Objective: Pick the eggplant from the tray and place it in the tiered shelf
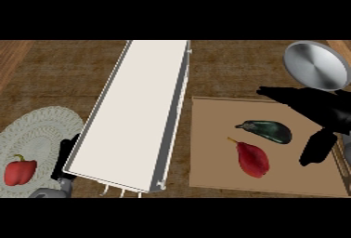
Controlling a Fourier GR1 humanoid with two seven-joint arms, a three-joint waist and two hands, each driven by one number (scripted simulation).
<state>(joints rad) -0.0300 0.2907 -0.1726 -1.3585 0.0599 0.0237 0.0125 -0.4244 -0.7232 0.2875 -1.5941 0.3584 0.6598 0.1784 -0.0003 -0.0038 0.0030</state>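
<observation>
Eggplant [266, 130] lies on the tray [212, 172], in its upper half and near the middle from left to right; long axis runs from upper left, where the stem end sits, down to lower right; nothing is touching it yet.

Right hand [322, 111] hangs over the tray's upper right corner, just beside the eggplant; fingers stretch straight out toward the tray's top edge, thumb [317, 148] hangs down apart from them, so the hand is spread wide and holds nothing; the eggplant lies to the left of the palm and slightly below the fingers, roughly in line with the gap between fingers and thumb.

A red pepper [252, 159], long and pointed, lies just below and left of the eggplant, near but apparently not touching; judged a risk of a nudge if the thumb sweeps low.

Left hand [66, 153] shows only in part by the shelf's lower left corner, dark fingers up against its side; whether they are curled cannot be told.

The right hand is plainly the nearer; the tiered shelf [133, 111], a long pale board with a grey rim, runs slantwise left of the tray, so the carry would go leftward over the tray's left edge.

Round about: wooden counter [61, 69]; a metal lid [316, 65] beyond the tray's top right corner; a red bell pepper [20, 171] on a woven mat [34, 135] at far left.
</observation>
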